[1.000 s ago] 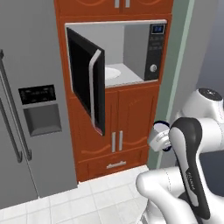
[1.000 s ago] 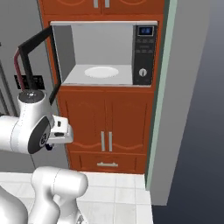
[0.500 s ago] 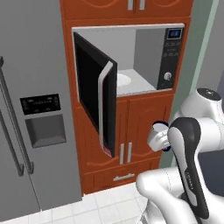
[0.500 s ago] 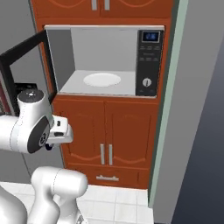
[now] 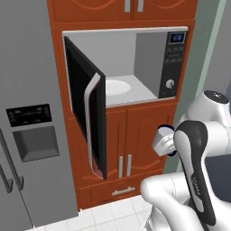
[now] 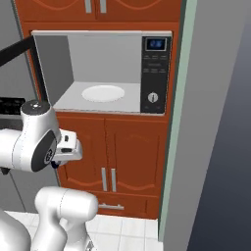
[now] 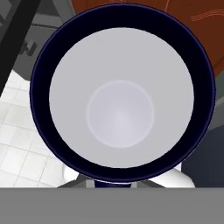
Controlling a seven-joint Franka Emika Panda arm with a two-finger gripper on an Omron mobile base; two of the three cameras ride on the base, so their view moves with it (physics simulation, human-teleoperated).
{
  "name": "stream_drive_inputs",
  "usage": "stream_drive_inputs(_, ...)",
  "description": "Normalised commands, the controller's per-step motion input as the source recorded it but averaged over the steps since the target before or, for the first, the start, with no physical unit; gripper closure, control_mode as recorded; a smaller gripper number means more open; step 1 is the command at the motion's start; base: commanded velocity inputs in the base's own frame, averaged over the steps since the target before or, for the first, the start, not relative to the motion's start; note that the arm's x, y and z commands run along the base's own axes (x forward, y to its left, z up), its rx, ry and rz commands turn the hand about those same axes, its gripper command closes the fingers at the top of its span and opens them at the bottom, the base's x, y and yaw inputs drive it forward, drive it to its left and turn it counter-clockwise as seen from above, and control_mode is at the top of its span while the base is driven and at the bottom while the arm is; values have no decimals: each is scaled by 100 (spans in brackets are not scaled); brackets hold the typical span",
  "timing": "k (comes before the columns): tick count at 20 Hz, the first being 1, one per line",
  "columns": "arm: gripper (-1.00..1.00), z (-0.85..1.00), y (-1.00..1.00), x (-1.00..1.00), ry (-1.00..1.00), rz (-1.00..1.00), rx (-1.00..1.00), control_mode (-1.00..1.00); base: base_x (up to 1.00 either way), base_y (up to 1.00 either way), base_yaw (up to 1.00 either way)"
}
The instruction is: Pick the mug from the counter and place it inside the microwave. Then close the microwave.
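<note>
The microwave [image 5: 131,67] sits in the upper middle of both base views, its black glass door [image 5: 85,122] swung wide open toward the left and a white turntable plate [image 6: 103,93] lying on its grey floor. The gripper is clamped on the mug [image 7: 121,94], whose dark blue rim and white inside face the hand camera at the center of the hand view. White floor tiles [image 7: 17,144] show at lower left there.
</note>
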Motion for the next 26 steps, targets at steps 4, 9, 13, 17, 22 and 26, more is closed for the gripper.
stream_drive_inputs(4, 100, 0, 0, 0, 0, 0, 0, 100, 35, -14, 14)
stream_drive_inputs(9, 100, 0, 0, 0, 0, 0, 0, 100, 31, -5, 6)
stream_drive_inputs(13, 100, 0, 0, 0, 0, 0, 0, 100, 55, -13, 0)
stream_drive_inputs(17, 100, 0, 0, 0, 0, 0, 0, 100, 49, -6, -3)
stream_drive_inputs(22, 100, 0, 0, 0, 0, 0, 0, 100, 6, 0, -5)
stream_drive_inputs(26, 100, 0, 0, 0, 0, 0, 0, 100, 14, 0, -2)
